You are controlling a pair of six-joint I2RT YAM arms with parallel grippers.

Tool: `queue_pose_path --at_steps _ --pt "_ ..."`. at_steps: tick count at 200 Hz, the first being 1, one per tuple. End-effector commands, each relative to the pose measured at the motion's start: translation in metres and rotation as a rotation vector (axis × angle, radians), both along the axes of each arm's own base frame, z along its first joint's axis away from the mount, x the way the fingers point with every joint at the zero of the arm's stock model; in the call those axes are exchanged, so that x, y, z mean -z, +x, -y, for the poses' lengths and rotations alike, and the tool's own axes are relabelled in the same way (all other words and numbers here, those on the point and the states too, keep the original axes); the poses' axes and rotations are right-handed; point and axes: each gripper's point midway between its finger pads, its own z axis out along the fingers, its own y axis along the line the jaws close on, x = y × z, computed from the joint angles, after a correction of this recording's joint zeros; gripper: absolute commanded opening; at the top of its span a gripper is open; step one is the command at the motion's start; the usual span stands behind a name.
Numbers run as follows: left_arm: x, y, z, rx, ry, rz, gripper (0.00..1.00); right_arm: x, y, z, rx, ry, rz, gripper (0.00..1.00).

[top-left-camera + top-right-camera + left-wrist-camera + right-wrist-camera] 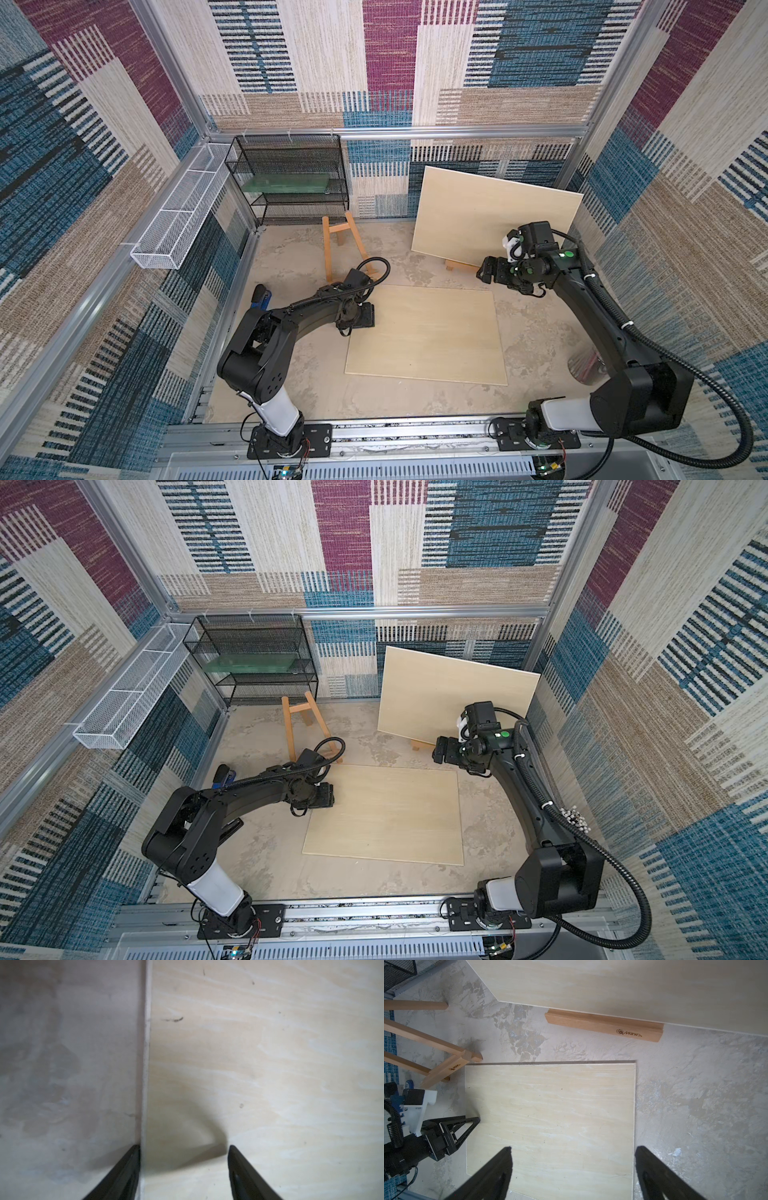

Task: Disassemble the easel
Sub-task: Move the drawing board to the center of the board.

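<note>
Left claw [184, 1146]: low at the left edge of the flat board [428, 332]. Its jaws are part-way apart and astride that edge, with one finger [124, 1167] on the table [291, 374] side and its twin over the wood. Nothing is clamped.
Flat board: lies on the table, to the right of the left claw and below the right claw.
Right claw [574, 1148]: raised near the flat board's far right corner, jaws wide and empty, looking down over the wood.
Easel [340, 241]: just past the left claw, standing bare, with a foot close by the flat board's far left corner.
Leaning board [494, 216]: behind the right claw, propped on a ledge [604, 1025]. Whatever frame backs it is hidden.
Done: it seems one board is off its easel and laid down.
Left: likely the leaning board has to come off its ledge, then the wooden frames have to be folded or taken apart. The left claw's spot suggests the flat board is being handled first.
</note>
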Motion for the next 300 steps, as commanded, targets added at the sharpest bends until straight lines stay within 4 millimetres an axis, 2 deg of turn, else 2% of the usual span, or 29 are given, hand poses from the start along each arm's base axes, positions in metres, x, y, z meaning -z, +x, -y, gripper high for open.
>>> queue_pose_path --at_steps 1,103,133,175,212,248,271,300 --pt "0.004 -0.025 0.019 -0.018 -0.069 -0.101 0.68 -0.001 0.001 -0.004 -0.015 0.011 0.015 0.95" --pt "-0.005 -0.041 0.1 0.092 -0.147 -0.137 0.7 0.005 -0.008 -0.005 -0.026 0.023 0.013 0.95" --pt "0.001 -0.047 0.12 0.125 -0.161 -0.167 0.7 0.005 -0.01 -0.005 -0.028 0.027 0.019 0.95" --pt "-0.004 -0.06 0.146 0.182 -0.197 -0.185 0.7 0.006 -0.012 -0.006 -0.028 0.031 0.024 0.95" --pt "-0.006 -0.073 0.152 0.21 -0.201 -0.195 0.7 0.008 -0.012 -0.007 -0.029 0.037 0.027 0.95" --pt "-0.011 -0.069 0.149 0.212 -0.185 -0.166 0.71 0.009 -0.016 -0.007 -0.026 0.042 0.029 0.95" --pt "-0.028 -0.056 0.142 0.218 -0.154 -0.102 0.74 0.009 -0.019 -0.008 -0.027 0.043 0.03 0.95" --pt "-0.068 -0.031 0.129 0.205 -0.149 0.016 0.84 0.009 -0.02 -0.012 -0.039 0.048 0.033 0.95"
